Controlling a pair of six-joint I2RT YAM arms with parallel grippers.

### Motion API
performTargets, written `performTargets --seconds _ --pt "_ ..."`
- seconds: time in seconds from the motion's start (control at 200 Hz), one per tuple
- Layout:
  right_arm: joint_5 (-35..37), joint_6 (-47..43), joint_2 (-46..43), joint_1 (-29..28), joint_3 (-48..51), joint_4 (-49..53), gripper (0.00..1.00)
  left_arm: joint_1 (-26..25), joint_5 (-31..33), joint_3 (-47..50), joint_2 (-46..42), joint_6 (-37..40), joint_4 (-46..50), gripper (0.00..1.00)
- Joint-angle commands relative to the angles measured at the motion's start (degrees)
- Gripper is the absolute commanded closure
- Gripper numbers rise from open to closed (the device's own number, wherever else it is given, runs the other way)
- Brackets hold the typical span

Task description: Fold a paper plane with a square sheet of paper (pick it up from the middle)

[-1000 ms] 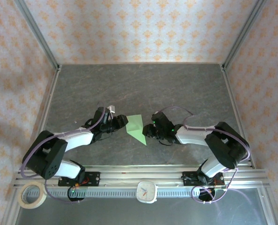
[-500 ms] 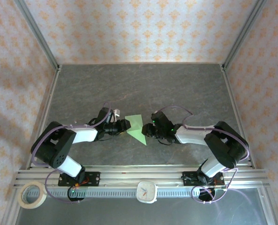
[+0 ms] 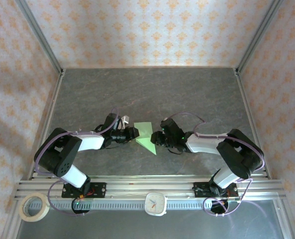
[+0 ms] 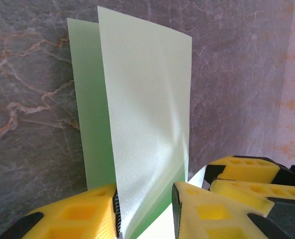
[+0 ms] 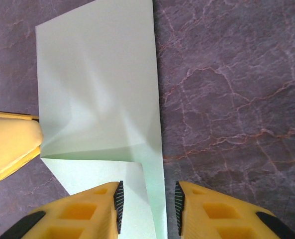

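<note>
**Folding Under Way, Crease Not Yet Set**

At the left, the left gripper (image 3: 131, 133) is held low. A thin, pale green, partly folded sheet of paper (image 4: 137, 124) is seen standing upright between its yellow jaws, but whether it is pinched cannot be told. The sheet is found on the grey marbled table (image 3: 187, 94), between the two arms. A narrow flap is bracketed by the right gripper (image 5: 147, 211); a grip cannot be confirmed there either. A middle fold is judged in hand. Next, the layers must be aligned and pressed flat.

Folded pale green paper (image 3: 146, 135) sits on the dark table (image 3: 152, 89), the left pincer (image 3: 133, 132) and right pincer (image 3: 157, 138) at its opposite edges.
</note>
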State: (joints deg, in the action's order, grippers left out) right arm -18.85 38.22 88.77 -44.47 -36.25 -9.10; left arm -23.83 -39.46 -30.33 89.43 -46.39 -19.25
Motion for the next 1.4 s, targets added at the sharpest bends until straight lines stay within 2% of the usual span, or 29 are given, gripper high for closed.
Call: performTargets --seconds 0.0,0.355,0.611,0.706,0.991,1.241,1.396 --pt "2.3 -0.6 -1.5 0.1 1.5 -0.4 0.65 0.5 -2.7 -1.8 0.2 0.8 -3.0 0.67" --pt "1.8 -0.2 -0.2 0.1 2.5 -1.4 0.68 0.5 -6.2 -4.2 2.8 2.2 -3.3 0.66" --pt "2.2 -0.4 -0.6 0.1 3.1 -1.5 0.68 0.6 -12.9 -7.2 8.3 2.8 -6.0 0.62" --pt "2.2 -0.5 -0.7 0.2 3.4 -1.5 0.69 0.7 -13.2 -8.3 9.7 4.0 -4.7 0.62" --pt "3.4 -0.9 -2.1 0.2 4.3 -1.0 0.69 1.7 -14.3 -9.7 10.8 4.7 -4.7 0.76" --pt "3.0 -1.0 -1.4 0.2 4.5 -1.3 0.73 1.8 -20.2 -12.4 14.3 5.5 -6.0 0.65" --pt "3.0 -1.2 -0.7 0.2 4.4 -1.4 0.77 1.9 -21.4 -16.5 15.8 11.6 2.3 0.64"
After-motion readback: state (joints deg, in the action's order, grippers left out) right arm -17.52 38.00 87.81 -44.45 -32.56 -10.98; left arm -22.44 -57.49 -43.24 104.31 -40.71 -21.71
